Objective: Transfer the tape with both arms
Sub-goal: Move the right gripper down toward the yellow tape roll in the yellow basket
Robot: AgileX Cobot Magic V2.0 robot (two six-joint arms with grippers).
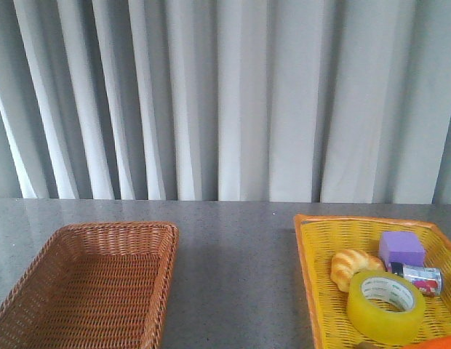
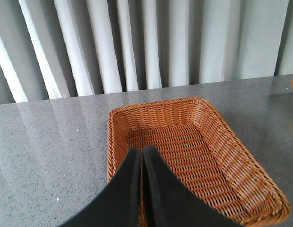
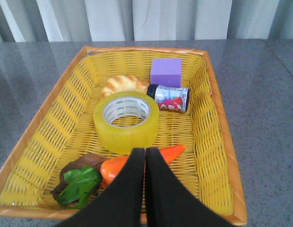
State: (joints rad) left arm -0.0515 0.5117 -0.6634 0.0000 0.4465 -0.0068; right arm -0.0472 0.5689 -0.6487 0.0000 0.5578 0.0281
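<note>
The tape (image 1: 386, 306), a wide yellow roll with a white printed core, lies flat in the yellow basket (image 1: 307, 251) at the front right. It also shows in the right wrist view (image 3: 126, 122). My right gripper (image 3: 145, 151) is shut and empty, above the carrot (image 3: 170, 153) just short of the tape. My left gripper (image 2: 141, 150) is shut and empty, above the near end of the empty brown wicker basket (image 2: 241, 161), which stands at the front left (image 1: 160, 236). Neither arm shows in the front view.
The yellow basket (image 3: 56, 99) also holds a croissant (image 3: 123, 84), a purple block (image 3: 166, 72), a small printed jar (image 3: 170, 98) and a brown piece with green leaves (image 3: 80, 182). Grey curtains (image 1: 225, 94) hang behind the grey table (image 1: 236, 262).
</note>
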